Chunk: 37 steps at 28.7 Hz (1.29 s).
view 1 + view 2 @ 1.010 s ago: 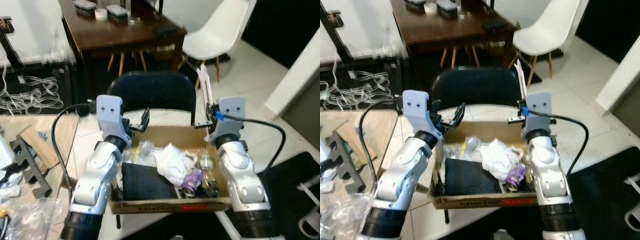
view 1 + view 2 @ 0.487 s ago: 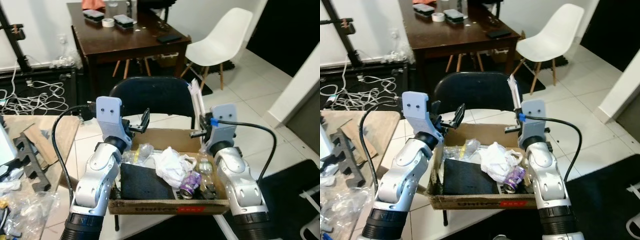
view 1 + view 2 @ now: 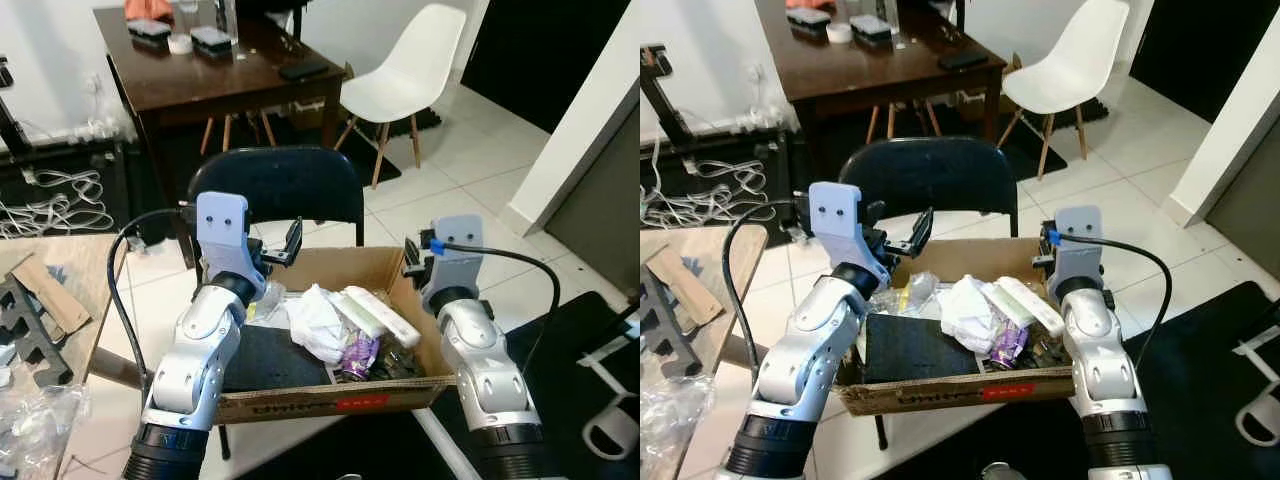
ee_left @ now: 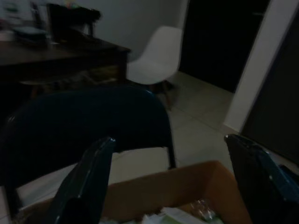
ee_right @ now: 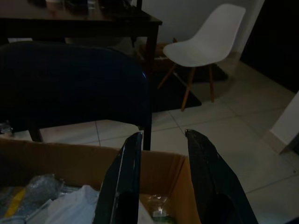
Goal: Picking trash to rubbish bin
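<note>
One cardboard box (image 3: pixel 330 400) serves as the rubbish bin, resting on the seat of one black chair (image 3: pixel 275 185) between the robot's two arms; inside it lie a flat black slab (image 3: pixel 275 358) on the left, one crumpled white bag (image 3: pixel 315 320) in the middle, one long white folded piece (image 3: pixel 380 315) lying tilted across the heap, one purple wrapper or can (image 3: pixel 358 352) beneath it, and some clear plastic wrap (image 3: pixel 908 292) with a yellow scrap in the far left corner; darker bits sit near the right wall, too small to tell apart. The left pincer (image 3: pixel 288 243) hangs over the box's far left corner, its two black fingers (image 4: pixel 84 179) spread wide with nothing between them; the right pincer (image 5: pixel 161 177) sits over the far right corner, its two fingers (image 5: pixel 124 179) parted by a narrow gap and holding nothing. Beyond the chair stands one dark wooden bench (image 3: pixel 215 80) carrying two dark cases (image 3: pixel 210 38) and one roll of tape (image 3: pixel 180 43); one white chair (image 3: pixel 405 75) stands to its right on the tiled floor (image 3: pixel 450 160); loose cables (image 3: pixel 50 200) lie on the floor at the left.
</note>
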Tool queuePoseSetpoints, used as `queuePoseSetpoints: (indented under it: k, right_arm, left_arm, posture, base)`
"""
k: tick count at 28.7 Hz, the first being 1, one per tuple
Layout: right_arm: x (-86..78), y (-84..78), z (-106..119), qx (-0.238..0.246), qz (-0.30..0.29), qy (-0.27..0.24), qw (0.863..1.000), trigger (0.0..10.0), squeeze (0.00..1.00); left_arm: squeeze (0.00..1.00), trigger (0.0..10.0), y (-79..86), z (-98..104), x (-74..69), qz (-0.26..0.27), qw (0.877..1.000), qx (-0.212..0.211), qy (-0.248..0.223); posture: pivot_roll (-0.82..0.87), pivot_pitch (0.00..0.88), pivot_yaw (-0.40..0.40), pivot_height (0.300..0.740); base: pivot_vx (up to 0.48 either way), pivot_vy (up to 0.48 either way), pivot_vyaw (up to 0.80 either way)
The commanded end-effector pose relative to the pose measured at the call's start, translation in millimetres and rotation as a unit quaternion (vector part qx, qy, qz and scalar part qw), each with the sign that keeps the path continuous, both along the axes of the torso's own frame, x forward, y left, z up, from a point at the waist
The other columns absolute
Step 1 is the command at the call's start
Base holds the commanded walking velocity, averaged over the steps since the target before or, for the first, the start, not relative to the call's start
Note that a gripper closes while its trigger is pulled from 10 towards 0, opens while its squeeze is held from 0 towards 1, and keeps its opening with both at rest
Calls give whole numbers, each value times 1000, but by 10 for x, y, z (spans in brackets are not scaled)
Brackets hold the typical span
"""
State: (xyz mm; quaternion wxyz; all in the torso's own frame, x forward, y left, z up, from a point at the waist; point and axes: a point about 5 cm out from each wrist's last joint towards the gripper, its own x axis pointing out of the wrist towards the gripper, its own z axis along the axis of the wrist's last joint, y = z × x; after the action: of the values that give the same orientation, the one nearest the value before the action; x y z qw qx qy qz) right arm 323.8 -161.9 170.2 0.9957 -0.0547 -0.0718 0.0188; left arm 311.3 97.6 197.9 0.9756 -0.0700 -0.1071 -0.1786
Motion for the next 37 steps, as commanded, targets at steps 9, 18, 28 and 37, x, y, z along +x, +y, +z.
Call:
queuePoseSetpoints:
  k: [9, 18, 28, 37]
  right_arm:
    - [-2, 31, 148, 9, -1, -48, 999, 10000, 0]
    - [5, 15, 141, 9, 0, -47, 999, 10000, 0]
    - [1, 8, 132, 12, -1, -47, 999, 10000, 0]
    - [-5, 65, 131, 22, 12, -45, 999, 10000, 0]
  left_arm:
    - [0, 10000, 47, -60, 10, 14, 1000, 4, 14]
    - [0, 10000, 57, -90, 30, 24, 999, 16, 26]
    - [0, 10000, 70, -99, 36, 27, 999, 16, 30]
    - [0, 10000, 82, -110, 36, 34, 999, 16, 34]
  posture:
    - [4, 152, -19, 740]
    - [2, 149, -16, 740]
    - [2, 149, -16, 740]
    - [2, 149, -16, 740]
  base:
    - [0, 0, 0]
    - [0, 0, 0]
    - [0, 0, 0]
    - [0, 0, 0]
